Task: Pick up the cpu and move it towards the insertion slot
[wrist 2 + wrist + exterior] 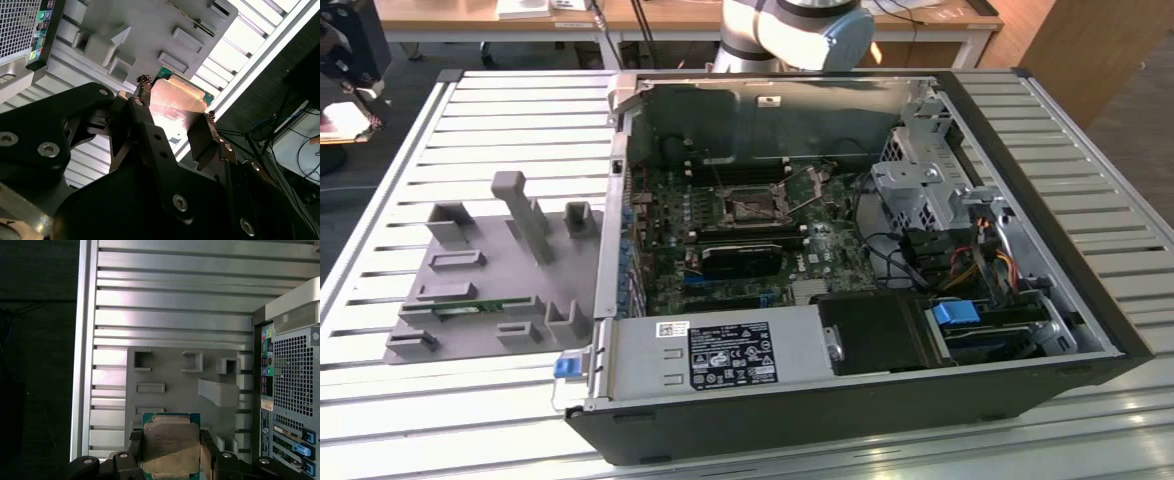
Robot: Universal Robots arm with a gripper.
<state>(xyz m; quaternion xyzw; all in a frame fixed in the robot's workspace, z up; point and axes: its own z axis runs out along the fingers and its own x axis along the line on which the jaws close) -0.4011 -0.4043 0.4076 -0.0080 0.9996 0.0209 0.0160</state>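
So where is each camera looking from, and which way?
Exterior view: off the arm, looking down into the open computer case and its insertion slot; part of the arm shows.
First wrist view: on the arm, facing the cpu in the tool, grey tray beyond.
Second wrist view: on the arm, looking along the tool's fingers.
Both wrist views share the tool, cpu and tray.

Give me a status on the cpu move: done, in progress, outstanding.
Done: the gripper is shut on the cpu, apparently lifted off the grey tray. In hand: the cpu hangs over that tray, outside the computer case. Left: the move to the insertion slot inside the case; the cpu is not near it yet.
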